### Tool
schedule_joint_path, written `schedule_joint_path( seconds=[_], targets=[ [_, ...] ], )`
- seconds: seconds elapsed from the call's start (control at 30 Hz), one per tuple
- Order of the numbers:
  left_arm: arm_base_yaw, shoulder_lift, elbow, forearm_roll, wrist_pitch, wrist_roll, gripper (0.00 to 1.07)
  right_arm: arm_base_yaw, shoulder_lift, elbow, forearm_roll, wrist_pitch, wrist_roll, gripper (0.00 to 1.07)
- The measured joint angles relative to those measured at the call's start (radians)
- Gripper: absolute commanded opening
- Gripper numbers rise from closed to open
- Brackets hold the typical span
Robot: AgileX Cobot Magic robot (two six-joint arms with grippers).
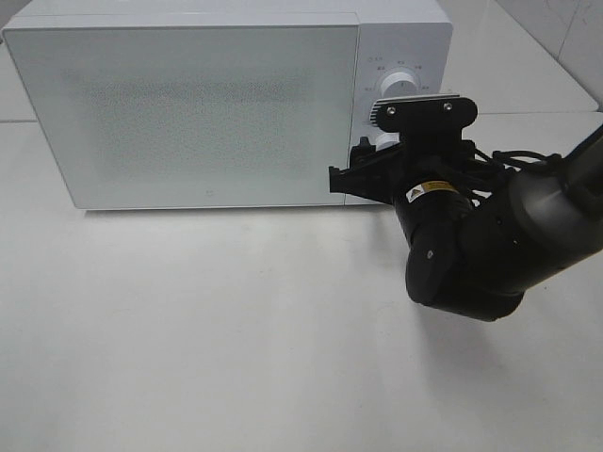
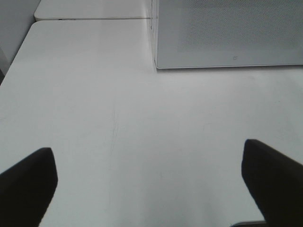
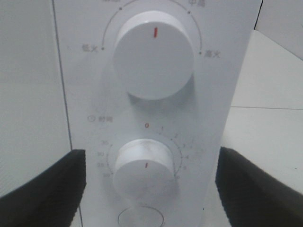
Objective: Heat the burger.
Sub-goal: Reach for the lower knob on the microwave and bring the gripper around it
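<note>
The burger is out of view. The white microwave [image 1: 188,104] stands at the back of the table with its door shut; its front corner shows in the left wrist view [image 2: 227,33]. My right gripper [image 1: 361,172] is open right in front of the control panel. In the right wrist view my right gripper [image 3: 147,189] has its dark fingers [image 3: 42,189] either side of the lower timer knob [image 3: 144,170], apart from it. The knob's red mark points up to 0. The upper power knob [image 3: 154,54] has its mark straight up. My left gripper [image 2: 151,184] is open and empty over bare table.
A round button [image 3: 140,218] sits below the timer knob. The white table [image 1: 236,330] spreads out in front of the microwave. My right arm [image 1: 490,245] reaches in from the right edge. A table seam runs behind the microwave's left side [image 2: 94,19].
</note>
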Motion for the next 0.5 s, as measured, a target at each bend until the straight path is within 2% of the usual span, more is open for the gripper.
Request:
schedule_joint_path(
  seconds=[0.23,0.5],
  targets=[
    [0.0,0.0,0.0,0.0,0.0,0.0,0.98,-0.026,0.049,-0.063,-0.029,0.0,0.038,0.75],
    [0.0,0.0,0.0,0.0,0.0,0.0,0.98,-0.026,0.1,-0.084,-0.045,0.0,0.048,0.75]
  ],
)
